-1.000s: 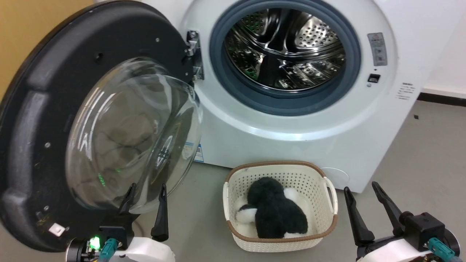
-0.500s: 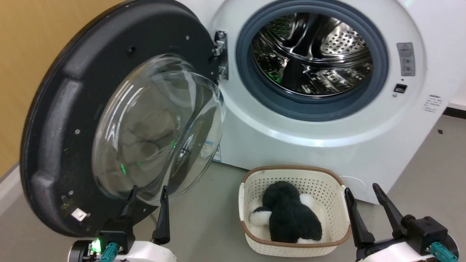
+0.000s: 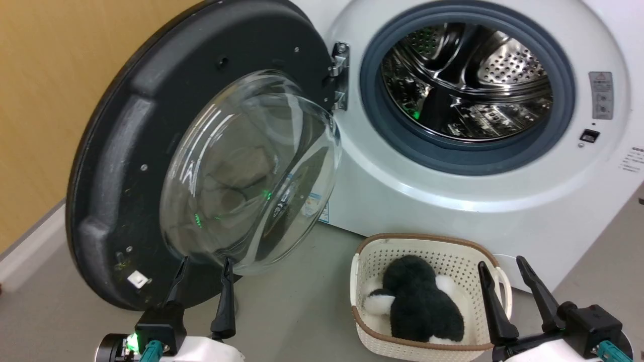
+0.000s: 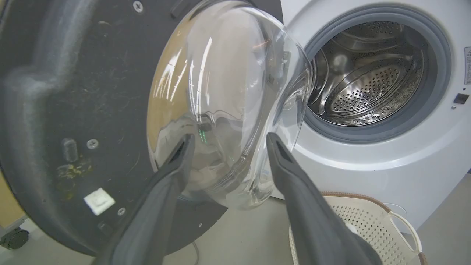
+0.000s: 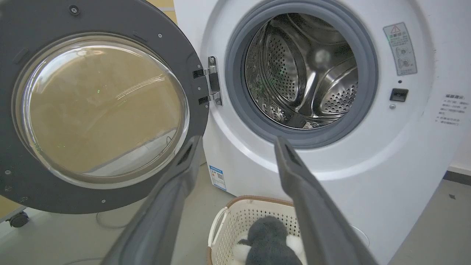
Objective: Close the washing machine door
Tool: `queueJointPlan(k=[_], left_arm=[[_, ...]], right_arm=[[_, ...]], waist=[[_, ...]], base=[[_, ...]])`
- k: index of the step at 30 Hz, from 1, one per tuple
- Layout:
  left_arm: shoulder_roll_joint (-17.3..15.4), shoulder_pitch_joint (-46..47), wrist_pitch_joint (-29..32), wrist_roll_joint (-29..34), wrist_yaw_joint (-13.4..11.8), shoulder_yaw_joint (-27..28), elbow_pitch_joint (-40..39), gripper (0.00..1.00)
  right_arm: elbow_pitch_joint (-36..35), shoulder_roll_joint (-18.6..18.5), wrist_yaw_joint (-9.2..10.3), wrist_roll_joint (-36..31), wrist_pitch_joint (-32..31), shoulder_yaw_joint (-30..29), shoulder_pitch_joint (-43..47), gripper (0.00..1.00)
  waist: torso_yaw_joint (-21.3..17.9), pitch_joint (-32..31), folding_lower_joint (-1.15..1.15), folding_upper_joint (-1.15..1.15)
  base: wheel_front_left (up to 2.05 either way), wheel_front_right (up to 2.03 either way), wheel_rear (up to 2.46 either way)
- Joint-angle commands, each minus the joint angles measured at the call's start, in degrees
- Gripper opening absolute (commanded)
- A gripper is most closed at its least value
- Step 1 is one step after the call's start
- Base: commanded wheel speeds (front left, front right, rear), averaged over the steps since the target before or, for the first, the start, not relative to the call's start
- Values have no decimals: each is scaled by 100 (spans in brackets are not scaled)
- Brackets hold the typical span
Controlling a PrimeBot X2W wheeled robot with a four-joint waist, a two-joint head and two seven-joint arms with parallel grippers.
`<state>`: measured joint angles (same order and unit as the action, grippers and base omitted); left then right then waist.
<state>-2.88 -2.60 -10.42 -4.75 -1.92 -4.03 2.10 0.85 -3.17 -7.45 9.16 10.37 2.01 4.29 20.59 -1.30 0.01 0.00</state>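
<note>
The washing machine door (image 3: 151, 151) stands wide open at the left of the washing machine (image 3: 453, 201). It hangs upright on a metal hinge (image 3: 339, 75) at its right edge, just left of the round opening. The door is a flat round disc, so it has no long axis. Its inner face points to the near right, toward the robot, and the clear glass bowl (image 3: 251, 171) in its centre bulges out the same way. The far left edge of the door is close to the yellow wall (image 3: 40, 100).

Behind the opening the steel drum (image 3: 468, 85) shows inside the blue-grey rubber ring (image 3: 371, 95).

The left gripper (image 3: 205, 261) is at the near left, fingers (image 4: 158, 198) pointing up at the lower edge of the glass bowl. The jaws are spread wide and hold nothing. The tips overlap the bowl's rim in the head view — whether they touch the glass I cannot tell.

The right gripper (image 3: 501, 262) is at the near right, also spread wide and with nothing in it. It points toward the white front of the machine, apart from it. It is beside the right side of a cream basket (image 3: 422, 239) on the grey floor (image 3: 292, 301) — inside the basket lies a black-and-white plush toy (image 3: 422, 306).
</note>
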Motion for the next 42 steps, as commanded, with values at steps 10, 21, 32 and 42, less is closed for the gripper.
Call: queueJointPlan(k=[10,21,32,42], left_arm=[[0,-134,-163,-97,-80,-20,-15,100],[1,-207,-295,-188,-191,-45,-115,100],[1,-294,-426,-258,-275,-36,-184,100],[1,-302,-458,-271,-292,-5,-209,100]], right_arm=[[59,24,-3,114,169,89,53,100],[135,26,-3,197,300,225,-37,100],[217,29,-3,290,432,333,-102,100],[242,29,-3,323,463,359,-101,100]], waist=[[274,14,0,0],[581,79,-1,0],[857,101,-1,0],[922,106,-1,0]], base=[[0,0,0],[0,0,0],[0,0,0],[0,0,0]])
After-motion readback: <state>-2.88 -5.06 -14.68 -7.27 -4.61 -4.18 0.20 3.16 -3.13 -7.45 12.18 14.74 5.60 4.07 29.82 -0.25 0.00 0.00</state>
